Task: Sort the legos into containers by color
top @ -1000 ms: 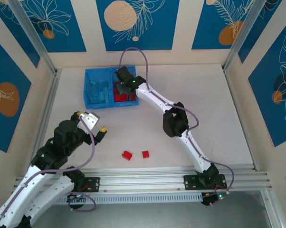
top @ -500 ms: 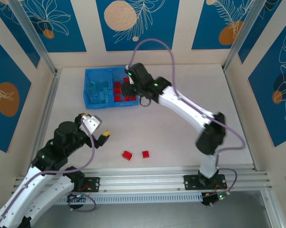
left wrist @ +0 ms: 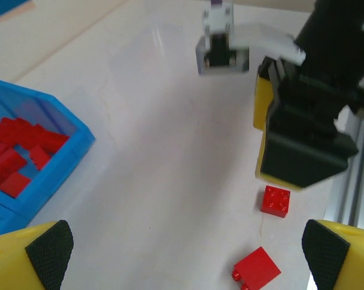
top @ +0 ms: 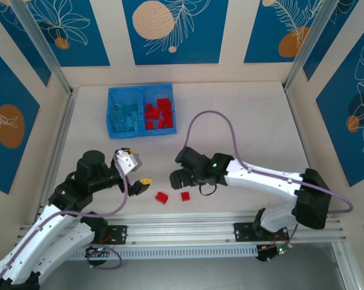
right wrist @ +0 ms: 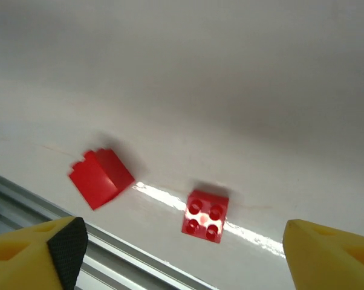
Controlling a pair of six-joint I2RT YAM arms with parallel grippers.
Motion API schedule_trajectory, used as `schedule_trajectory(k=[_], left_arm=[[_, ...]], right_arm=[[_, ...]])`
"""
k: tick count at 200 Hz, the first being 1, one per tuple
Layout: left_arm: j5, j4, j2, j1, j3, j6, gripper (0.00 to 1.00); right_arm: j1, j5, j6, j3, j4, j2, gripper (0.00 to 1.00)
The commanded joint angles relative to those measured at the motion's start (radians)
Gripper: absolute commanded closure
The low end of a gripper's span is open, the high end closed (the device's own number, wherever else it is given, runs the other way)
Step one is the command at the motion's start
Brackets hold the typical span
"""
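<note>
Two red legos lie loose near the table's front edge: one studs-up [top: 185, 196] [right wrist: 205, 215] [left wrist: 275, 200], the other tipped on its side [top: 162, 197] [right wrist: 100, 177] [left wrist: 256, 269]. My right gripper [top: 179, 179] [right wrist: 188, 254] hovers open just above and behind them, nothing between its fingers. My left gripper [top: 138, 169] [left wrist: 188, 260] is open too, just left of the bricks and facing them. The blue bin [top: 111, 115] [left wrist: 73, 142] stands at the back left, light blue legos [top: 126, 115] in its left compartment, red legos [top: 159, 113] [left wrist: 16, 154] in its right one.
An aluminium rail [top: 188, 226] [right wrist: 79, 266] runs along the front edge just in front of the loose bricks. In the left wrist view, the right gripper's black and yellow finger [left wrist: 303, 145] stands close above the studs-up brick. Walls enclose the table on three sides.
My right arm has swung from over the bin down to the front, above the two loose red bricks. My left gripper has moved right, toward the same bricks.
</note>
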Motion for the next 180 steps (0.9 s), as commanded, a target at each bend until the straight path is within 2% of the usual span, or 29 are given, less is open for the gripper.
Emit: schedule_trajectory(k=[1,23,45,101,180], left_arm=[[0.037,0.009,0.012,0.01,0.019,0.017,0.0],[0.015,0.002,0.007,0.01,0.015,0.019,0.0],[0.013,0.003,0.004,0.009,0.012,0.022,0.0],[0.032,0.01,0.006,0.01,0.01,0.025,0.0],[0.026,0.001,-0.008,0.009,0.01,0.023,0.0]], right_arm=[[0.051,0.059,0.115,0.029,-0.046,0.106,0.13],[0.09,0.134,0.126,0.081,-0.104,0.226,0.13],[0.102,0.117,0.13,0.077,-0.08,0.298,0.16],[0.118,0.066,0.169,0.019,-0.03,0.318,0.56],[0.119,0.056,0.201,-0.009,-0.011,0.333,0.6]])
